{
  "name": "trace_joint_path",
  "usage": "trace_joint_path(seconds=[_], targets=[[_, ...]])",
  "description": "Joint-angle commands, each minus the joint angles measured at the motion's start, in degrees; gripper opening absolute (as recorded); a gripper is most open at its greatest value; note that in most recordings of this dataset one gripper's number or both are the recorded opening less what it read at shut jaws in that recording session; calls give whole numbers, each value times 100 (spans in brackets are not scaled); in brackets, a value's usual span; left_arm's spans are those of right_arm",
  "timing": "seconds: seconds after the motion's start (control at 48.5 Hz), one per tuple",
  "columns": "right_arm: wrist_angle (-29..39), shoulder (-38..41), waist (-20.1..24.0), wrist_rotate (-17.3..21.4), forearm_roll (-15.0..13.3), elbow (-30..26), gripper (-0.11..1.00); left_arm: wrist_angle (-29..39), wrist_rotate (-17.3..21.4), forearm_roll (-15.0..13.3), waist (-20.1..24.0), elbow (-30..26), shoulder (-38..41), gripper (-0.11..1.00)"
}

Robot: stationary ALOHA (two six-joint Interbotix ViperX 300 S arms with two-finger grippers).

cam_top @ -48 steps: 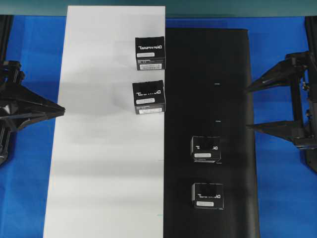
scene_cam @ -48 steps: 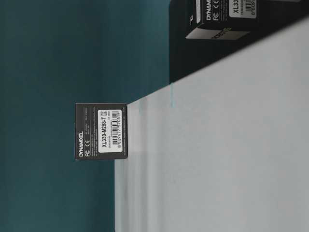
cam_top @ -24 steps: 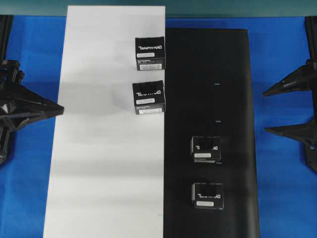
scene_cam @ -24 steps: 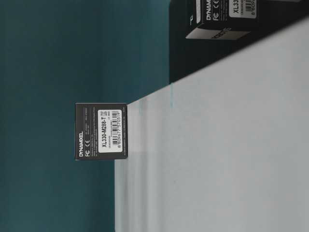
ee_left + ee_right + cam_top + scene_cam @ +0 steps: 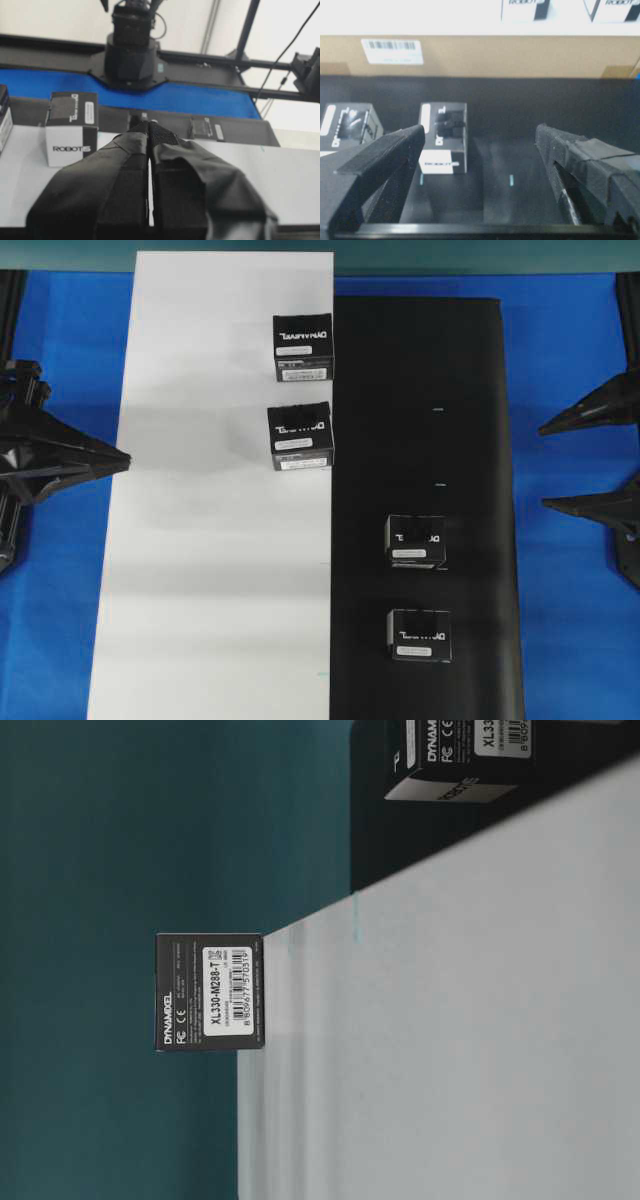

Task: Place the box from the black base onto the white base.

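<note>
Boxes (image 5: pixel 416 540) remain on the black base (image 5: pixel 470 390), two already on the white base (image 5: pixel 200 590); right gripper (image 5: pixel 592 462), jaws wide and empty, has drawn back to the right; left gripper (image 5: pixel 115 458) closed.

Matt black base (image 5: pixel 420 440), smooth white base (image 5: pixel 210 540), cardboard boxes (image 5: pixel 415 542).

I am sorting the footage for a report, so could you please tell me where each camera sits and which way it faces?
Overhead: above the table, looking down on white base and black base; left gripper and right gripper at the edges.
Table-level: low, picture turned sideways, facing a box; no robot parts.
Left wrist: behind the shut left gripper, looking across the white base.
Right wrist: behind the open right gripper, facing boxes on the black base.
Shared: every view shows boxes.
</note>
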Motion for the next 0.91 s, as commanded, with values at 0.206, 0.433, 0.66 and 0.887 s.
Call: trace_joint_path(seconds=[0.206,0.433,0.66,0.887], targets=[[-26,18,0,9,18,18,99,-158,-9,18,-88,-123,9,-1],[-26,9,-79,9,18,44,99,-132,0,9,-105,-132,18,-1],[-53,-79,-79,18,18,132,99,-132,0,18,-105,-132,53,-1],[-62,-316,-79,18,18,220,99,-158,9,9,-105,-132,44,-1]])
